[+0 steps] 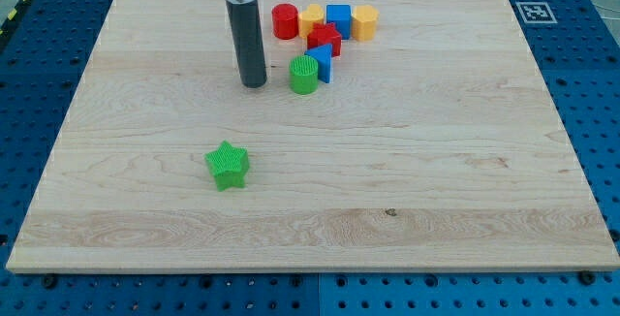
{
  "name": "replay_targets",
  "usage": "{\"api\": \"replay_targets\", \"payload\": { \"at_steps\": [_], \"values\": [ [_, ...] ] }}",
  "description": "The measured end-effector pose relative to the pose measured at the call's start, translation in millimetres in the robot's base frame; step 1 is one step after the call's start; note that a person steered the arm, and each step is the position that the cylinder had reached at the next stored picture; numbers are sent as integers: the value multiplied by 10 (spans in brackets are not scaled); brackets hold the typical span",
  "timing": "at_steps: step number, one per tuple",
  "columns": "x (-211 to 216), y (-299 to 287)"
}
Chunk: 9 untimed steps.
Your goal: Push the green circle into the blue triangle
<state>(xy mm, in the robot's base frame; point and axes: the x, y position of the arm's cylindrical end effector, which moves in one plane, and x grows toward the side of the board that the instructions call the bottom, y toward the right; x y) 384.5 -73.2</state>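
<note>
My tip [253, 83], bare and holding nothing, rests near the green circle [303, 75] at its 9 o'clock, with the blue triangle [322, 63] touching at the circle's 2 o'clock.

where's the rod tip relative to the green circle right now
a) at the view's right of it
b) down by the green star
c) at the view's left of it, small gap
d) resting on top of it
c: my tip stands on the board just to the view's left of the green circle, with a sliver of bare wood between them; the blue triangle sits against the circle's far side, and the green star lies well below.
</note>
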Motion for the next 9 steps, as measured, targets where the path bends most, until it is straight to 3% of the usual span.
{"api": "replay_targets", "payload": {
  "at_steps": [9],
  "values": [
    [-64,416]
  ]
}}
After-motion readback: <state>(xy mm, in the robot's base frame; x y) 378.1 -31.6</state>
